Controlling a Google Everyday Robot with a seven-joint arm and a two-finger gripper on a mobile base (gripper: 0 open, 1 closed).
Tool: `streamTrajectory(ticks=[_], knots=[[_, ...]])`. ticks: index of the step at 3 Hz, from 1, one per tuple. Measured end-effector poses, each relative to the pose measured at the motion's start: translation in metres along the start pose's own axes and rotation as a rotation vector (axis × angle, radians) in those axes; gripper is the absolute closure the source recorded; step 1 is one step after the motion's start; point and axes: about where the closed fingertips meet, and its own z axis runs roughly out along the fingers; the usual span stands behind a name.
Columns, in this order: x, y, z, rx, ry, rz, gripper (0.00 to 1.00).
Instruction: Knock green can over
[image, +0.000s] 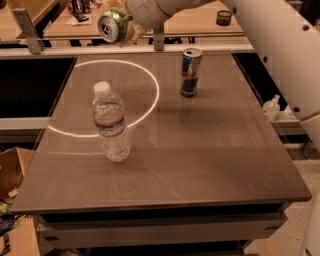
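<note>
Above the table's (200, 150) far edge, the green can (112, 26) lies sideways, clamped within the gripper (124, 25).

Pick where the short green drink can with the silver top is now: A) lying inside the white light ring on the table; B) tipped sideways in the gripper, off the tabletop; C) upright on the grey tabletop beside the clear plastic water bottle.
B: the green can hangs tipped sideways in the gripper, clear of the grey table, with its silver top facing the camera.
</note>
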Motion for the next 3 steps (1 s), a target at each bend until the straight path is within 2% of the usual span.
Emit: streamTrajectory(ticks=[1, 2, 3], knots=[[-0.022, 0.05, -0.008, -0.189, 0.004, -0.108, 1.0], [-0.045, 0.099, 0.002, -0.316, 0.015, -0.18, 1.0], [-0.062, 0.128, 0.013, -0.397, 0.013, -0.239, 1.0]])
